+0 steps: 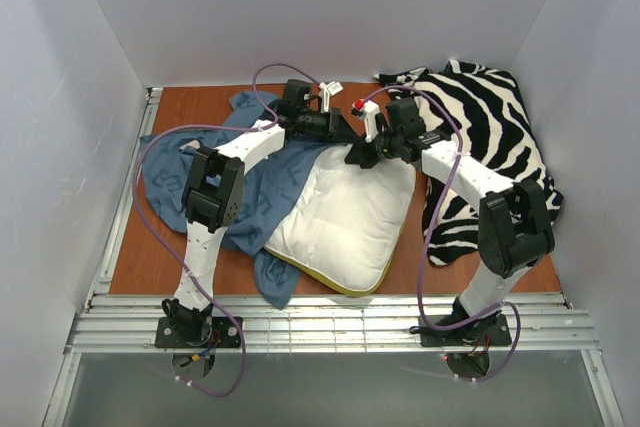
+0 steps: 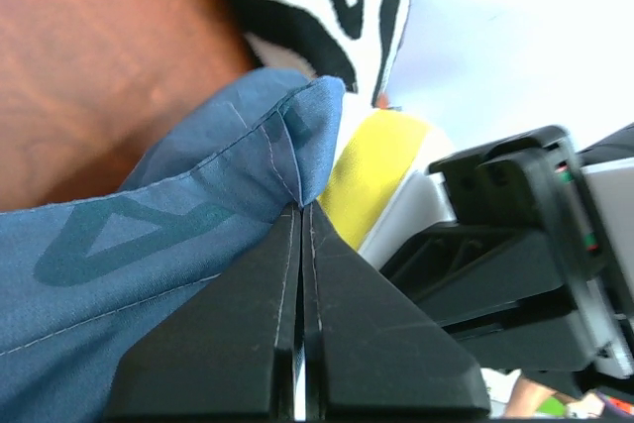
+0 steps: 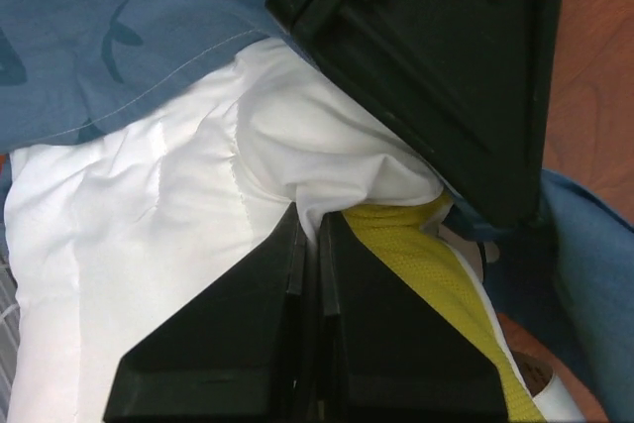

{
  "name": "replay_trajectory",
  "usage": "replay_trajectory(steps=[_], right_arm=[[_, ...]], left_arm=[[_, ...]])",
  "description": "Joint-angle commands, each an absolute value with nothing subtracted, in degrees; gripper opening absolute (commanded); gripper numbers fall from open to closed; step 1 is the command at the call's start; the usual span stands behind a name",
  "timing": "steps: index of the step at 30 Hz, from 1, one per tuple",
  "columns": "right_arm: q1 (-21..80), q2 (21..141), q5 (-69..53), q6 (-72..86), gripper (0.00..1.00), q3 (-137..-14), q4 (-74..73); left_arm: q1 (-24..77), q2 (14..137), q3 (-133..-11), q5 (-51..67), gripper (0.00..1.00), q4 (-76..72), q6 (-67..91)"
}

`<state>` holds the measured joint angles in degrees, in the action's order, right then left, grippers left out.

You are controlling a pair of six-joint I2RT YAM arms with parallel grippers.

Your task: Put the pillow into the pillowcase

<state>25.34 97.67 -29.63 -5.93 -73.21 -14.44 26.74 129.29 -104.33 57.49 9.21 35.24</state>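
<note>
Your left gripper (image 2: 302, 217) is clamped on the pillowcase (image 1: 285, 182) hem. Your right gripper (image 3: 315, 223) pinches the pillow (image 1: 345, 222) at its 12 o'clock corner. The pillow lies mid-table, with the case at its 9 o'clock. Risk: both bites are thin, so pulling may slip either one.

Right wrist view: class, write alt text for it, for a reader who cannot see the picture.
The right gripper, its black jaws shut, pinches a bunched corner of the white pillow, whose yellow underside shows just to the right. The blue pillowcase lies beyond it at the top left, with brown table at the far right.
</note>
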Motion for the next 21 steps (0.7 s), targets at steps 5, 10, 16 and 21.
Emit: replay_trajectory(steps=[5,10,16,21], right_arm=[[26.72,97.38,-24.44,-4.14,0.01,-72.6,-0.62],[26.37,100.36,-20.57,-3.6,0.01,-73.56,2.46],[25.49,111.17,-15.47,-7.29,0.55,-83.3,-5.78],[26.97,104.08,-18.63,-9.66,0.99,-82.71,-13.62]], left_arm=[[31.03,123.13,-103.45,63.28,0.0,-2.2,45.7],[25.77,125.59,-108.24,55.14,0.47,12.05,33.26],[15.93,124.02,-125.67,31.23,0.93,41.24,4.98],[2.51,103.08,-107.36,27.39,0.97,46.6,-4.04]])
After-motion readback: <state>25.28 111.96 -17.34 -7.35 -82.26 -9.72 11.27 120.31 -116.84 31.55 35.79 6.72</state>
